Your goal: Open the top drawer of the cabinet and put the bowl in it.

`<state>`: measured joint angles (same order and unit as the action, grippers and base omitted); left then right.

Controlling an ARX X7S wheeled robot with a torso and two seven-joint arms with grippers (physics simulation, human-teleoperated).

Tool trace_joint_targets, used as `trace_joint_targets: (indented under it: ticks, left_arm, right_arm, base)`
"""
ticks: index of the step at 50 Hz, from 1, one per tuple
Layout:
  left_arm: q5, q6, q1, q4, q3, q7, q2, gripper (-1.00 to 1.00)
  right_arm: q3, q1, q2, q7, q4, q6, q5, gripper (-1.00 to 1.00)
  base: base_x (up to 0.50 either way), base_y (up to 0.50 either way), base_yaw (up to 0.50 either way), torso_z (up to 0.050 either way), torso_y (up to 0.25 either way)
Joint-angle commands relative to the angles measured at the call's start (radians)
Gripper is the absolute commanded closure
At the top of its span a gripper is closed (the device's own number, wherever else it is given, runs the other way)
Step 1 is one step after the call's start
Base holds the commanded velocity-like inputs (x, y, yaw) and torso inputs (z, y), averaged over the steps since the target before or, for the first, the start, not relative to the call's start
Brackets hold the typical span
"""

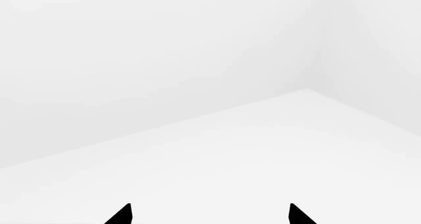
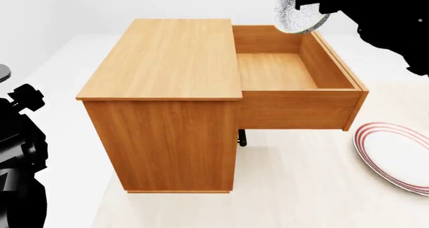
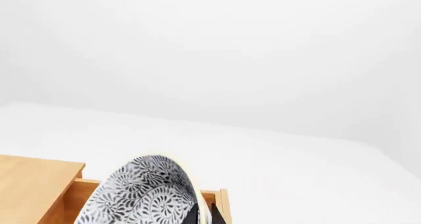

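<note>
The orange-brown cabinet [image 2: 168,62] stands in the middle of the head view. Its top drawer [image 2: 295,100] is pulled far out to the right and its inside is bare wood. My right gripper [image 2: 310,4] is shut on the rim of the blue-grey speckled bowl [image 2: 296,14], which hangs tilted on edge above the drawer's far end. In the right wrist view the bowl [image 3: 141,197] fills the lower left, with the dark fingers [image 3: 192,215] pinching its rim and the drawer's edge [image 3: 220,204] behind. My left gripper [image 1: 209,215] is open and empty, facing white floor and wall.
A flat red-ringed white plate [image 2: 399,160] lies on the floor at the right, below the drawer front. My left arm [image 2: 20,152] is at the left edge, beside the cabinet. A small dark part [image 2: 242,137] shows under the open drawer.
</note>
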<state>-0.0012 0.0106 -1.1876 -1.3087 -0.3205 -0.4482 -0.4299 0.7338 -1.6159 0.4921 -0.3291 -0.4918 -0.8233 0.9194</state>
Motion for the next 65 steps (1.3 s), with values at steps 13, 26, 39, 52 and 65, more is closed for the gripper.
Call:
trace_joint_targets:
  ticks: [13,26,39,52,65]
  left_arm:
    - [0.001,-0.001,0.005,0.0,-0.002,-0.002,0.001,-1.0]
    - [0.0,-0.001,0.007,0.0,-0.004,-0.003,0.0,-1.0]
    - [0.001,0.0,0.009,0.0,-0.005,-0.004,-0.001,-1.0]
    - [0.001,-0.002,0.009,0.0,-0.003,-0.006,0.0,-1.0]
    - [0.002,-0.002,0.011,0.0,0.0,-0.01,0.0,-1.0]
  right_arm:
    - [0.035,0.044,-0.066,0.049,-0.007,-0.004,-0.007,1.0]
    - [0.061,0.052,-0.086,0.071,-0.033,-0.019,-0.013,1.0]
    - [0.091,0.067,-0.094,0.094,-0.038,-0.041,-0.016,1.0]
    - [0.107,0.07,-0.095,0.12,-0.044,-0.078,-0.002,1.0]
    - [0.138,0.083,-0.098,0.127,-0.052,-0.082,-0.023,1.0]
  base:
    - [0.0,0.0,0.0,0.001,0.001]
    - [0.0,0.0,0.0,0.0,0.0]
    - [0.0,0.0,0.0,0.0,0.001]
    - [0.0,0.0,0.0,0.0,0.0]
    - [0.0,0.0,0.0,0.0,0.0]
